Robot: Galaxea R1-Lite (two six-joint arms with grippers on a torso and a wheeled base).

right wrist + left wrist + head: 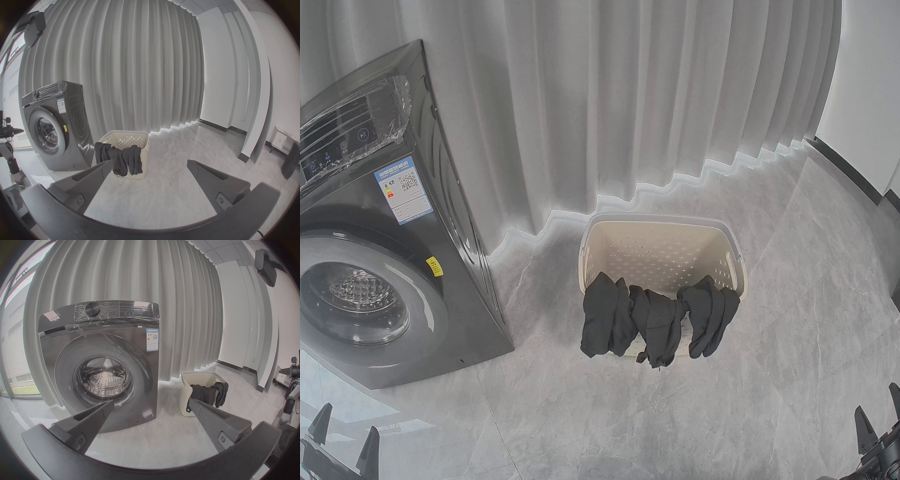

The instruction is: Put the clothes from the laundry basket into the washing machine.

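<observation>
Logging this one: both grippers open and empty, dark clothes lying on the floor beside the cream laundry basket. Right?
Not quite. The head view shows the dark clothes draped over the near rim of the cream laundry basket, not on the floor. The left gripper and right gripper are open and empty, as stated.

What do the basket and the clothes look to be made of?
The basket looks like cream moulded plastic, matte, with cross-shaped holes through its walls. The clothes look like soft dark fabric, matte, hanging limp in folds over its rim; the weave is too small to tell.
</observation>
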